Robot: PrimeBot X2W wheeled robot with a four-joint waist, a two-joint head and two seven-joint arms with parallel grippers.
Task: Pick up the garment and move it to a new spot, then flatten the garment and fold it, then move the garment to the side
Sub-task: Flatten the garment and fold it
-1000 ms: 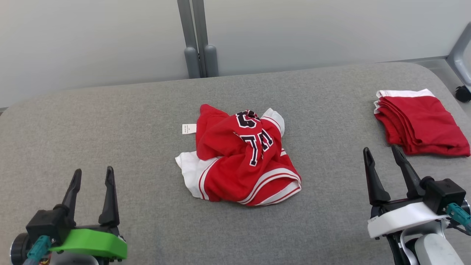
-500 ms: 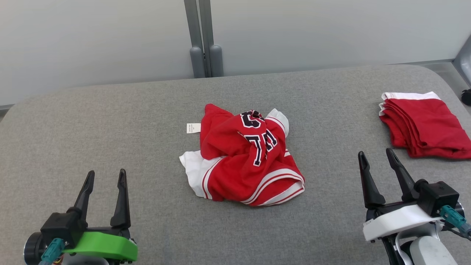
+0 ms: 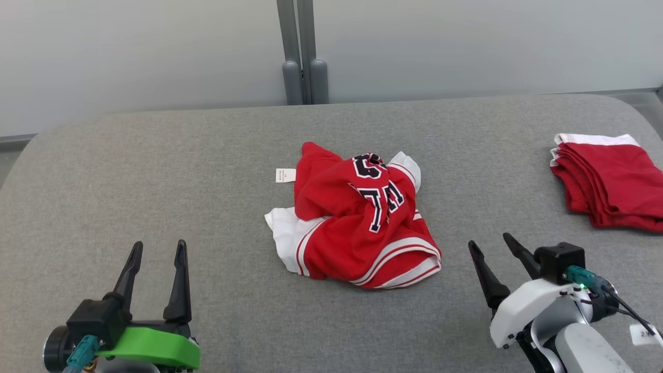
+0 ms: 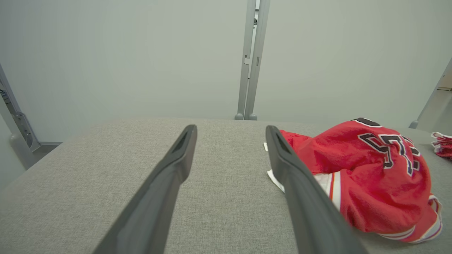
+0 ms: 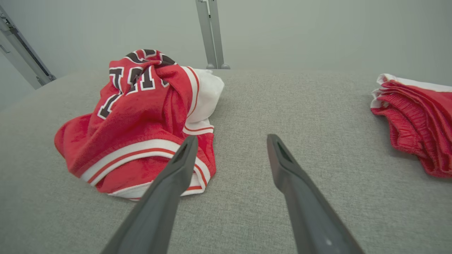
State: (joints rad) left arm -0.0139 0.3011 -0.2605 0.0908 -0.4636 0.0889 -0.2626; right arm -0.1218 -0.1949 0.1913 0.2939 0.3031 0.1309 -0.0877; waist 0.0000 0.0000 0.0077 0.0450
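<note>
Two claws, both mine, and neither has hold of anything: my left gripper (image 3: pixel 160 243) hovers at eight o'clock from the garment (image 3: pixel 362 223) with its fingers spread wide. My right gripper (image 3: pixel 489 240) sits at four o'clock, just as wide, its tips slanted toward eleven o'clock and near the striped hem without touching it.

The garment lies in a crumpled heap at the middle of the table (image 3: pixel 155 166). Its red body is bunched up, with black white-edged lettering twisted over the top. White sleeve cloth pokes out at eight o'clock and at one o'clock, and a small white tag (image 3: pixel 285 175) lies at ten o'clock.

As I judge it, none of the task is done. The pick-up has not begun, and the move to a new spot, the flattening, the folding and the setting aside are all left. My right claw looks the better placed for the first pinch.

The table is a grey, felt-like padded surface with rounded corners. At three o'clock, well apart from the heap, a folded stack of red clothes (image 3: pixel 611 181) with white edges rests near the table's side. Beyond the far edge at twelve o'clock stand two grey posts (image 3: pixel 305 52) against a pale wall (image 3: pixel 129 52)
</note>
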